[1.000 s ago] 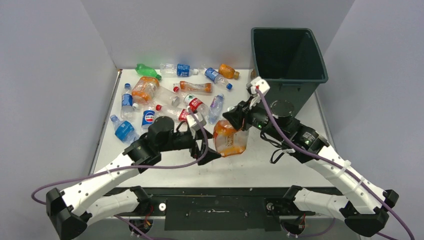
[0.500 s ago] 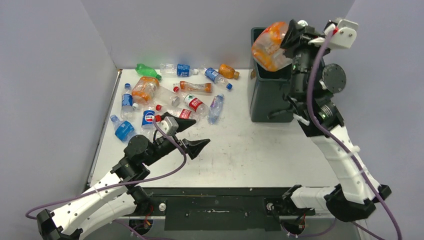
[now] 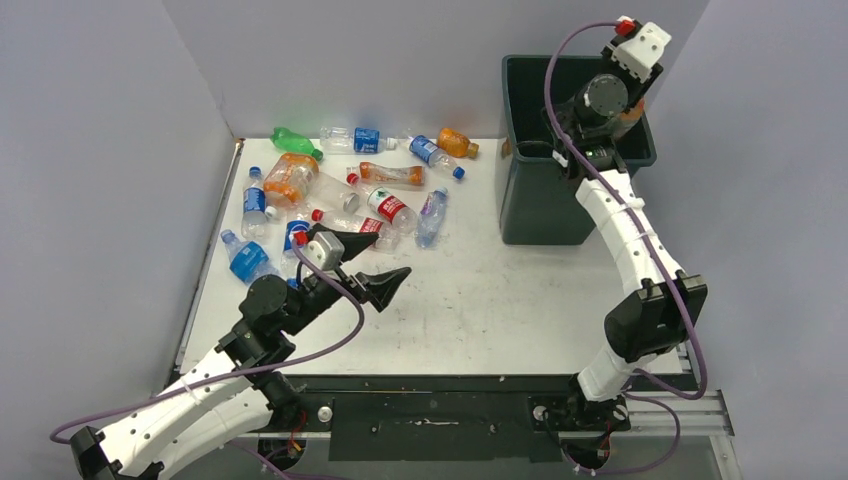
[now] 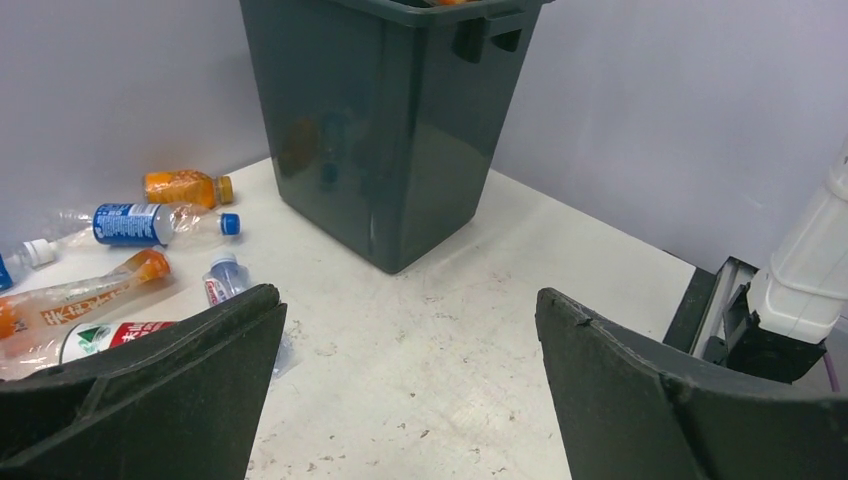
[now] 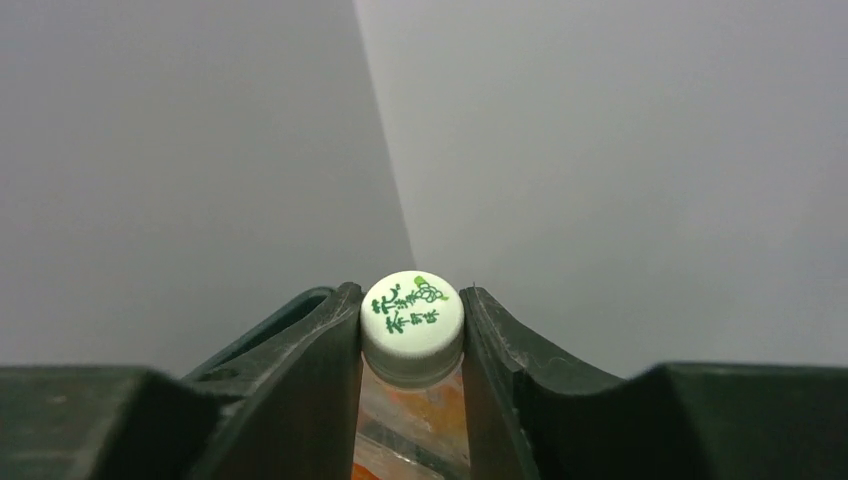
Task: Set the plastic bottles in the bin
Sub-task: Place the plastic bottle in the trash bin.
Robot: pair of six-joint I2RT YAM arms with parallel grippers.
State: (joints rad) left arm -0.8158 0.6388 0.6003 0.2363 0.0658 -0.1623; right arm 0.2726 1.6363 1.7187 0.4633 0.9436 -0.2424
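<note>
Several plastic bottles (image 3: 340, 195) lie scattered on the table's left half, among them a large orange one (image 3: 290, 178) and a green one (image 3: 295, 140). The dark green bin (image 3: 535, 200) stands at the back right. My right gripper (image 5: 412, 298) is shut on the white cap (image 5: 412, 318) of an orange bottle (image 5: 420, 425). In the top view its wrist (image 3: 607, 97) hangs over the bin's far right corner and hides most of that bottle. My left gripper (image 3: 395, 253) hovers open and empty over the table's middle, facing the bin (image 4: 400, 130).
Grey walls close the table at the back and both sides. In the left wrist view a small orange bottle (image 4: 185, 186) and a blue-labelled clear one (image 4: 135, 222) lie left of the bin. The right arm's white base link (image 4: 810, 270) stands at the right.
The right arm has carried the orange bottle from above the table up and across to the bin's far right side. The left arm has drawn back to the left, jaws still wide.
</note>
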